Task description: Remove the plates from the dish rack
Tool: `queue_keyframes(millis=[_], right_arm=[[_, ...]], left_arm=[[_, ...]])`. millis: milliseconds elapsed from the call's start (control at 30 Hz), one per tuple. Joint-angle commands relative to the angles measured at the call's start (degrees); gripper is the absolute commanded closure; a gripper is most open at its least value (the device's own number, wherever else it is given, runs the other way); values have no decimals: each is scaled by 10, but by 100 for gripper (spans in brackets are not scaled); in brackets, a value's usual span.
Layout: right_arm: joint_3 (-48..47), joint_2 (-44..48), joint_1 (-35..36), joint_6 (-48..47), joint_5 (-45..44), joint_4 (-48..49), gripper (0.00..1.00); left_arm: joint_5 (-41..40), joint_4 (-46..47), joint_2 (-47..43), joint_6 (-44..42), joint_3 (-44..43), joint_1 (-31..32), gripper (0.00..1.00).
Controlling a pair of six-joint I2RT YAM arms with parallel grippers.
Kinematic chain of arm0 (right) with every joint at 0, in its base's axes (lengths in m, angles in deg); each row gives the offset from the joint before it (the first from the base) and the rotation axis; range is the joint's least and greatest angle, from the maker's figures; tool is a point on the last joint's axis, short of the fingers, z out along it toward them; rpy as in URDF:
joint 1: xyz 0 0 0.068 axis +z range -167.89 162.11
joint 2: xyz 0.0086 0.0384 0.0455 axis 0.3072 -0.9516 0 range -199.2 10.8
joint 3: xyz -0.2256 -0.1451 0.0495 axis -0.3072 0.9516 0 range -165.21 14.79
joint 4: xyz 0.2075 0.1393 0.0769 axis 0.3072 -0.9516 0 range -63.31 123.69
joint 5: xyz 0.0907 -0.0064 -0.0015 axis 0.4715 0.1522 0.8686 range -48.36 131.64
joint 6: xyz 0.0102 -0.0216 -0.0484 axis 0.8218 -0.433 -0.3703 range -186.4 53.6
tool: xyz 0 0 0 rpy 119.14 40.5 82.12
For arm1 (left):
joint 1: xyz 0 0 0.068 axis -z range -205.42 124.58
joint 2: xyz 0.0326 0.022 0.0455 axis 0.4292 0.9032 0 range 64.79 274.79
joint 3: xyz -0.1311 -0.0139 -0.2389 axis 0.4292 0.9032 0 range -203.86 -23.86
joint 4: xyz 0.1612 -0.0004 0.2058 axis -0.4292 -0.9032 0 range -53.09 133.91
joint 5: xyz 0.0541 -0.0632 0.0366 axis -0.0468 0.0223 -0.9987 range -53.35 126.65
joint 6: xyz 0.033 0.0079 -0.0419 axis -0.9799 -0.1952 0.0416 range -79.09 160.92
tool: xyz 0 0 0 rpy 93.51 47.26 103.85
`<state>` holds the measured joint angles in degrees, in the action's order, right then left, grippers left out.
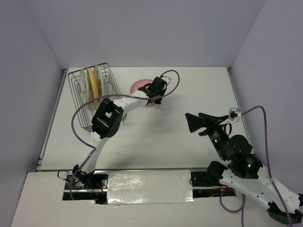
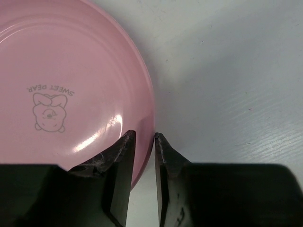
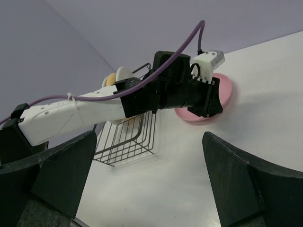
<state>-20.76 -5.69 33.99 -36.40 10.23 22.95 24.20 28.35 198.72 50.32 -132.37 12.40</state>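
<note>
The pink plate (image 1: 141,86) (image 2: 71,85) (image 3: 226,90) lies flat on the table, right of the dish rack (image 1: 75,97) (image 3: 124,146). My left gripper (image 1: 153,96) (image 2: 144,137) (image 3: 210,101) points down at its near rim. Its jaws stand a little apart astride the rim, one finger over the plate, the other outside it. Upright in the rack stand two white plates with a yellow-orange plate (image 1: 94,81) (image 3: 110,79) between them. My right gripper (image 1: 191,122) (image 3: 151,165) hovers wide open over the table's right half, with nothing between its fingers.
The wire rack sits at the back left by the left wall. My left arm (image 1: 108,118) stretches past the rack's right side, with a purple cable (image 1: 75,118) looping beside it. Grey walls close off the table at the back and both sides.
</note>
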Motion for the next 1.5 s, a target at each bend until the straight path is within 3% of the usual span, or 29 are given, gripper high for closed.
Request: queue_keyframes(millis=[0,167,267,433,600,700,1000,1167,1333,1467], right_arm=[[-7,9,2,1,10,12,0],[-10,3,2,1,14,9,0],[-14,-2,2,-2,13,8,0],[-10,-7,2,-12,23,18,0],[-17,-21,1,-16,44,19,0],[-18,-26,2,-18,47,18,0],[-15,-28,1,-21,54,22,0],[-12,-26,2,-24,50,27,0],[-14,-35,2,-26,45,26,0],[-14,-39,2,-26,51,27,0]], left_arm=[[-11,5,-36,8,-3,-1,65],[-34,-3,-138,11,16,-9,63],[-45,-37,-186,19,-16,-30,60],[-91,-143,-255,70,-45,-120,67],[-35,-79,-388,122,88,-232,57],[-20,-48,-425,125,150,-265,54],[51,-59,-412,123,167,-311,52],[18,-100,-363,120,132,-312,52],[10,-61,-354,119,177,-312,48],[-2,-73,-336,119,163,-314,47]])
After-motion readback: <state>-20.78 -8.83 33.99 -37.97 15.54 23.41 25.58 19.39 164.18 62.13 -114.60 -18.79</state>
